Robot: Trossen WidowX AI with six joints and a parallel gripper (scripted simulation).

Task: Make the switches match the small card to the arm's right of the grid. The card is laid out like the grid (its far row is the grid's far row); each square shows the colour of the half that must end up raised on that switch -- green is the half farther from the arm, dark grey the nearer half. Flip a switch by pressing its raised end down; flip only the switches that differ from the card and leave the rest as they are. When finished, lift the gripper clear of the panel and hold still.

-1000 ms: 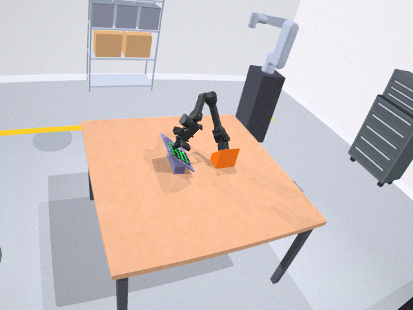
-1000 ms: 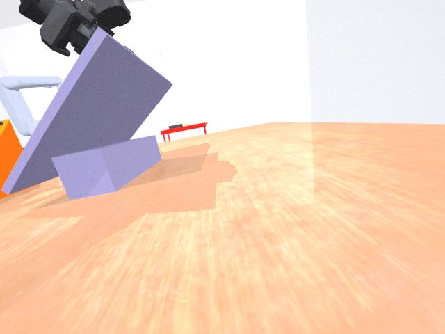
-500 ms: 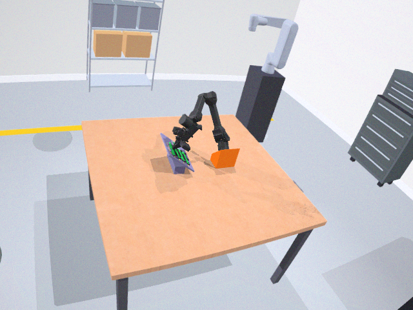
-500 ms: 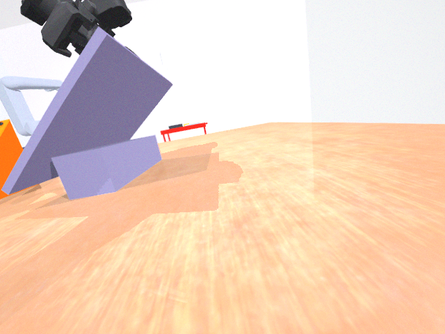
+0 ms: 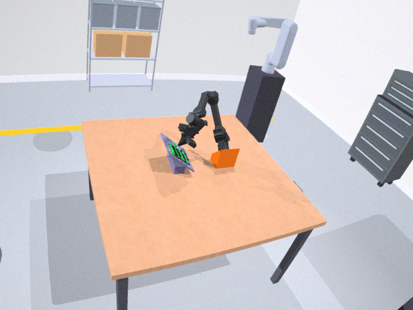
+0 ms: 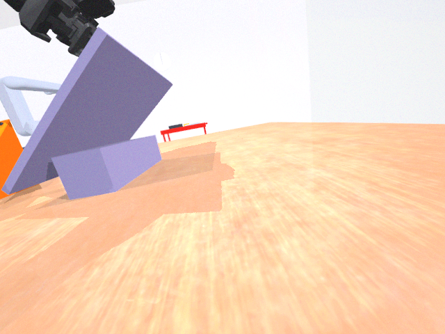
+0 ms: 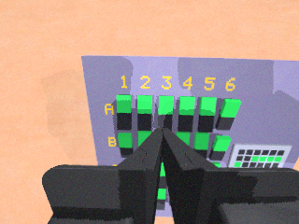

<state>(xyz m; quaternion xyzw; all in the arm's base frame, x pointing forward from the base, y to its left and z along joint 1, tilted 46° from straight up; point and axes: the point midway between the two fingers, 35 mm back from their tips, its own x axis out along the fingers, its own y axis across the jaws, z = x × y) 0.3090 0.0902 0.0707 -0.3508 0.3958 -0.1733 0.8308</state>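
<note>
The lavender panel (image 5: 164, 138) (image 6: 103, 90) (image 7: 262, 84) stands tilted on a wedge base. My gripper (image 5: 179, 144) (image 7: 162, 133) is shut and empty, its tips over the panel near column 3, row B, in the wrist view. Contact cannot be told. In row A, switch A1 (image 7: 124, 112) and its neighbours look alike, while A6 (image 7: 230, 112) is tilted differently. Switch B6 (image 7: 221, 147) looks like A6. My fingers hide much of the lower rows. The card (image 7: 262, 147) shows a dark far row; its second row has two dark squares, then green ones. Its lower part is hidden.
An orange block (image 5: 228, 158) (image 6: 8, 158) stands by the arm's base on the wooden table (image 5: 206, 213) (image 6: 287, 233). The panel's wedge base (image 5: 179, 169) (image 6: 86, 174) rests on the table.
</note>
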